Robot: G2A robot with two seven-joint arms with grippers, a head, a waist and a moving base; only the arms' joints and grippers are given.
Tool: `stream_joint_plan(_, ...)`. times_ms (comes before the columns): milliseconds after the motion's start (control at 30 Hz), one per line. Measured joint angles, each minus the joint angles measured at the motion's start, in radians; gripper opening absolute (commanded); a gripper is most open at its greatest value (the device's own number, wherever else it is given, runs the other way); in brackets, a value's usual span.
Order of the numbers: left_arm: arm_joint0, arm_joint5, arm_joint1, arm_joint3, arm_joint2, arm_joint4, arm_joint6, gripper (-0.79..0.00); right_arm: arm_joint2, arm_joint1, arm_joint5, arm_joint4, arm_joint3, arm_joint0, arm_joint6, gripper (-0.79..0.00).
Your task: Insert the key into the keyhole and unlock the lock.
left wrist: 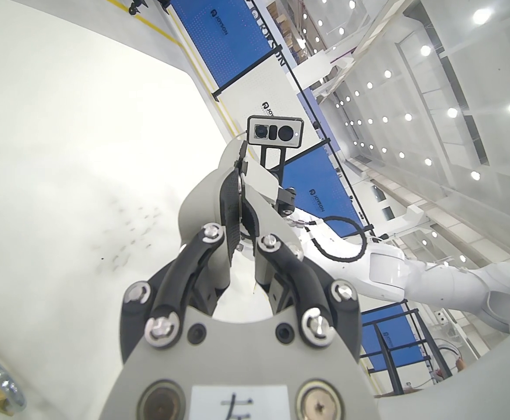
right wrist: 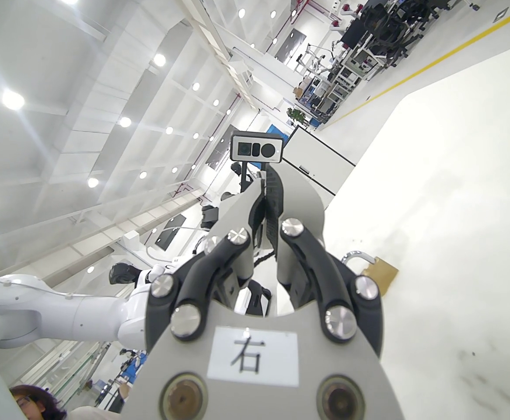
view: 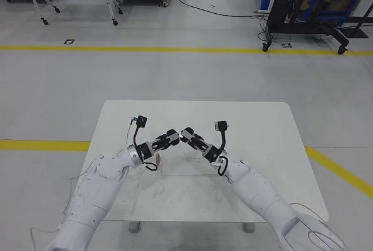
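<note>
1. Hovering tip to tip above the middle of the tabletop [view: 255, 125], the left hand [view: 172, 136] and the right hand [view: 187, 133] face each other. Both are lifted clear of the surface and tilted toward one another.
2. My read on that pose is that the hands meet in mid-air so something small can be passed or lined up between them, which would suit a key. That is a judgement only, because I cannot make out the key in either hand.
3. The lock [right wrist: 379, 272], a brass body with a silver shackle, lies flat on the tabletop close under the left wrist. It sits lower than both hands and neither one touches it.
4. The left hand is clenched, its dark pads [left wrist: 231, 207] drawn together with barely a slit between them. I cannot tell whether anything thin is pinched in there.
5. The right hand is clenched the same way, pads [right wrist: 276, 203] pressed close. I can see nothing between them from here.
6. I would say insertion is not yet begun, since the lock is loose and unheld and I cannot see its keyhole. One hand will probably have to steady that brass body before a key goes in.
</note>
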Motion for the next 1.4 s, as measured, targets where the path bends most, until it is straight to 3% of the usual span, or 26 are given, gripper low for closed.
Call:
stream_joint_plan(600, 0.005, -0.002, 0.007, -0.013, 0.005, 0.045, 0.044, -0.785, 0.02, 0.004, -0.013, 0.011, -0.024, -0.013, 0.008, 0.0)
stream_joint_plan(700, 0.006, -0.005, 0.008, -0.013, 0.004, 0.047, 0.045, -0.785, 0.052, 0.037, -0.022, -0.055, -0.036, -0.005, 0.114, 0.0)
stream_joint_plan(900, -0.001, -0.014, 0.012, -0.007, 0.007, 0.039, 0.018, -0.785, 0.135, 0.114, 0.077, -0.121, -0.165, -0.027, 0.374, -0.012)
stream_joint_plan(1033, -0.006, -0.019, 0.013, -0.004, 0.023, 0.038, -0.021, -0.785, 0.199, 0.15, 0.156, -0.127, -0.283, -0.075, 0.445, -0.376)
stream_joint_plan(1167, -0.01, -0.034, 0.015, -0.001, 0.031, 0.009, -0.072, -0.785, 0.226, 0.168, 0.221, -0.122, -0.35, -0.102, 0.505, -0.52)
stream_joint_plan(1400, -0.016, -0.044, 0.018, 0.002, 0.046, -0.021, -0.134, -0.785, 0.23, 0.177, 0.279, -0.105, -0.366, -0.104, 0.555, -0.588)
